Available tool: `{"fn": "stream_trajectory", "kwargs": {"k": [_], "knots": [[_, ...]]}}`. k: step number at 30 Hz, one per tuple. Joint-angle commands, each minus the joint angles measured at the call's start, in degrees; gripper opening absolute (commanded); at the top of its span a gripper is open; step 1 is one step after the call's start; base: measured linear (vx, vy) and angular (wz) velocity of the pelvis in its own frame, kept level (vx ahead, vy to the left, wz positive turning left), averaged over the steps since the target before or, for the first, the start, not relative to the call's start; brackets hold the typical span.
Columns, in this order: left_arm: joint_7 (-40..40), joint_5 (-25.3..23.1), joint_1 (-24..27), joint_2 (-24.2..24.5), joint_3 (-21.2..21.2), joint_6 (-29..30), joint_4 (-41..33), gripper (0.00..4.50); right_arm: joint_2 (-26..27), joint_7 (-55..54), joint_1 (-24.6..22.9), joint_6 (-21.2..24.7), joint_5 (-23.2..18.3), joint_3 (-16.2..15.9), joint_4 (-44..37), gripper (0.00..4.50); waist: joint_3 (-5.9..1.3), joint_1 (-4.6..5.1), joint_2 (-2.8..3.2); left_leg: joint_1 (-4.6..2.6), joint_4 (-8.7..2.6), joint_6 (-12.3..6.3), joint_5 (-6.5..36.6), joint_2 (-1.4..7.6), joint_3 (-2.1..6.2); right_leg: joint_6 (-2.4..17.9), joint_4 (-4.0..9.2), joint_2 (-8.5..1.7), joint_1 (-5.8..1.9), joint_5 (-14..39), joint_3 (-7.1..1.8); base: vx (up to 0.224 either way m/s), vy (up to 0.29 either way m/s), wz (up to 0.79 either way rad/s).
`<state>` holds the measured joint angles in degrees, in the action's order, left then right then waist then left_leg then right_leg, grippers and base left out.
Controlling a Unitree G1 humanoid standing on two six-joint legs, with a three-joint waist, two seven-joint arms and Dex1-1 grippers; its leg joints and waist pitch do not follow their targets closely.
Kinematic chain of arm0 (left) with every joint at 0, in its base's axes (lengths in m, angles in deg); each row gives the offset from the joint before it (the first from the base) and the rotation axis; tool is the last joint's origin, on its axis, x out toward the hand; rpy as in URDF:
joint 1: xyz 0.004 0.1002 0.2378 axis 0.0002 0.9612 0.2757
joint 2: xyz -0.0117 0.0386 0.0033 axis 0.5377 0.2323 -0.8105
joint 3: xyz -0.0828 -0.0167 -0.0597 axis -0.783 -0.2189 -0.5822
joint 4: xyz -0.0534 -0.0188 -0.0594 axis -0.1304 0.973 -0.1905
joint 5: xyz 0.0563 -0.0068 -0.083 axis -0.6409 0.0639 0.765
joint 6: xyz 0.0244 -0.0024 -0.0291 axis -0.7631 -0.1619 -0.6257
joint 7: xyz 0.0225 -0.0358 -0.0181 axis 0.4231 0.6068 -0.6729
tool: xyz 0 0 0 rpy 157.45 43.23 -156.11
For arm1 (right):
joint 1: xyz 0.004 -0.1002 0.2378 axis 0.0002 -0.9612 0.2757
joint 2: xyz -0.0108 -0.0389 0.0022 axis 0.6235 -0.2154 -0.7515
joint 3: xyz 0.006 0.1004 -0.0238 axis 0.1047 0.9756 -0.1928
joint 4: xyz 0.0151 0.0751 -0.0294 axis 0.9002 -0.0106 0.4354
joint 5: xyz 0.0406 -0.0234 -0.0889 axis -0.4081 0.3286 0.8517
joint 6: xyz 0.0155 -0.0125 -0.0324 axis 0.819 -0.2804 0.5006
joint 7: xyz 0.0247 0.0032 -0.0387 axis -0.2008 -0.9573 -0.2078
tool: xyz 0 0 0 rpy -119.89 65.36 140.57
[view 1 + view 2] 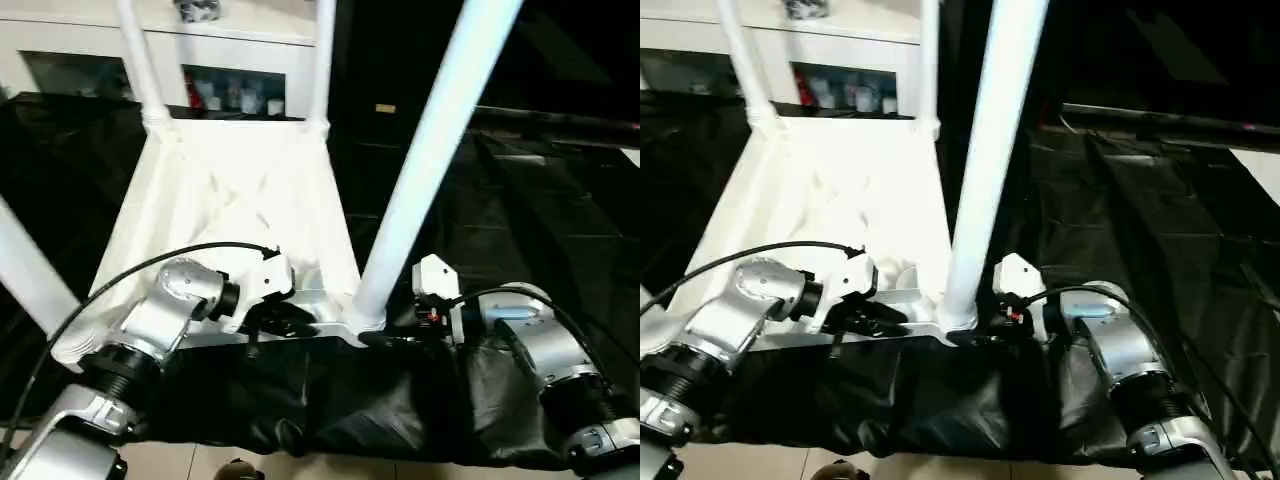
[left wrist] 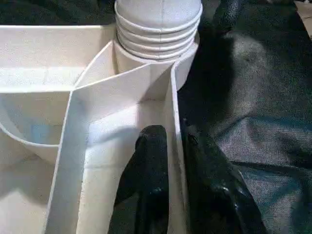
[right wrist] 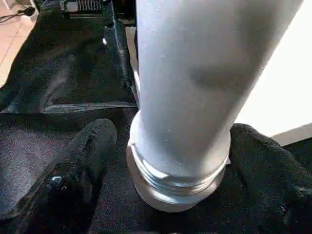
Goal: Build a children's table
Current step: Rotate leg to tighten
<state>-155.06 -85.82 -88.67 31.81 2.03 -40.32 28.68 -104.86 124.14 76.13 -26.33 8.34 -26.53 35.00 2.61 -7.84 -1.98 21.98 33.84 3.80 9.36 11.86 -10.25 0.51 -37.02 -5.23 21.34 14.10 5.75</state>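
I see a work surface draped in black cloth (image 1: pixel 300 400), with pale floor tiles at its near edge. Behind the cloth stands a white glass-door cabinet (image 1: pixel 235 60) with small items on its shelf.

On the cloth the children's table top (image 1: pixel 235 215) lies upside down, ribbed underside facing up. Taking that top as my landmark: two far legs (image 1: pixel 140 60) stand up from its far corner sockets, another leg (image 1: pixel 30 270) rises at its near left side, and the near right leg (image 1: pixel 430 150) stands in the near right corner socket, leaning slightly away to the right.

My left end effector (image 2: pixel 170 185) is at the top's near edge, just left of that socket. Its two black fingers (image 2: pixel 151 165) straddle a thin white rib of the underside, one on each side, close to it; I cannot tell whether they pinch it or have let go.

My right end effector (image 3: pixel 170 165) sits just outside the near right corner, its fingers (image 3: pixel 83 156) spread wide on either side of the leg's threaded base, not gripping it.
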Motion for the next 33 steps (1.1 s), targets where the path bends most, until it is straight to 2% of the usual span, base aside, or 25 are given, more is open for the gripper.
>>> {"fn": "stream_trajectory", "kwargs": {"k": [1, 8, 14, 17, 21, 27, 30, 31, 32, 33], "knots": [[-0.2, -1.0, -0.8, 0.6, 0.4, 0.2, 1.7, 0.68, 0.1, 0.0, 0.6, -1.0, 0.7, -0.2, 1.0, 3.90, -3.52, 0.22, 0.55, -1.15, -3.87, -2.29, 9.8, 2.08, 0.62, 13.7, 4.25, -3.83, -2.38, -1.8, -3.38, 0.000, 0.000, 0.00], [-0.1, 0.7, -1.2, -0.4, -0.6, 1.2, 2.9, 0.09, 0.9, -0.6, 1.3, -1.7, 0.7, -0.2, 2.1, 3.90, -3.31, 0.19, 0.49, -1.40, -4.14, -1.20, 12.7, 2.20, 0.60, 13.4, 4.73, -3.93, -2.18, 2.6, -3.51, 0.000, 0.000, 0.00], [-1.7, 1.6, -0.7, -0.4, -0.4, 1.5, 2.5, 0.09, 1.9, -0.8, 2.3, -1.6, 0.5, -0.2, 4.4, 3.90, -3.36, 0.11, 0.44, -1.37, -4.22, -0.96, 12.6, 2.28, 0.64, 13.4, 4.73, -3.93, -2.09, 3.3, -3.51, 0.000, 0.000, 0.00], [-1.7, 1.7, -0.5, -0.4, -0.3, 1.5, 2.2, 0.00, 2.2, -1.3, 2.7, -1.5, 0.5, -0.1, 4.9, 3.55, -3.42, 0.13, 0.51, -1.32, -4.18, -1.12, 11.7, 2.23, 0.63, 13.5, 4.46, -3.83, -2.17, 1.4, -3.51, 0.000, 0.000, 0.00], [-1.9, 1.9, -0.3, -0.5, -0.2, 1.8, 1.9, 0.00, 2.7, -1.8, 3.0, -1.5, 0.5, 0.1, 5.7, 3.13, -3.37, 0.11, 0.46, -1.31, -4.15, -1.23, 11.7, 2.18, 0.55, 13.5, 4.53, -3.91, -2.12, 1.6, -3.53, 0.000, 0.000, 0.00], [-1.6, 2.2, 0.5, -0.4, -0.6, 2.5, 0.5, 0.00, 3.6, -1.7, 2.9, -1.8, 0.2, 0.4, 6.2, 2.80, -3.33, 0.11, 0.27, -1.27, -4.18, -1.37, 11.6, 2.21, 0.54, 13.2, 4.57, -3.95, -2.11, 2.4, -3.58, 0.000, 0.000, 0.00], [1.1, 1.9, 1.6, -0.8, -1.2, 3.8, -1.2, 0.00, 4.3, -2.1, 1.8, -1.3, -0.5, 0.4, 5.6, 2.74, -3.33, 0.15, 0.31, -1.22, -4.22, -1.45, 11.5, 2.31, 0.59, 13.2, 4.51, -4.00, -2.11, 2.1, -3.55, 0.000, 0.000, 0.00], [3.8, 1.4, 1.8, -1.5, -1.6, 4.3, -1.5, 0.00, 4.6, -3.1, 1.3, -1.0, -0.6, 0.6, 5.5, 2.73, -3.31, 0.20, 0.31, -1.21, -4.26, -1.39, 11.6, 2.34, 0.59, 13.2, 4.50, -3.98, -2.10, 2.2, -3.58, 0.000, 0.000, 0.00], [7.7, 0.9, 2.0, -2.9, -2.5, 5.2, -1.9, 0.00, 5.3, -5.3, 0.6, -0.7, -0.5, 1.2, 5.6, 2.72, -3.23, 0.32, -0.06, -1.22, -4.33, -1.22, 12.0, 2.33, 0.56, 13.0, 4.62, -3.95, -2.09, 2.9, -3.62, 0.000, 0.000, 0.00], [11.0, 0.6, 2.2, -4.4, -3.3, 5.8, -2.3, 0.00, 6.3, -8.7, 0.1, -0.9, 0.2, 1.7, 6.2, 2.72, -3.15, 0.29, -0.05, -1.27, -4.38, -1.14, 12.2, 2.31, 0.59, 12.9, 4.71, -3.98, -2.05, 3.6, -3.62, 0.000, 0.000, 0.00]]}}
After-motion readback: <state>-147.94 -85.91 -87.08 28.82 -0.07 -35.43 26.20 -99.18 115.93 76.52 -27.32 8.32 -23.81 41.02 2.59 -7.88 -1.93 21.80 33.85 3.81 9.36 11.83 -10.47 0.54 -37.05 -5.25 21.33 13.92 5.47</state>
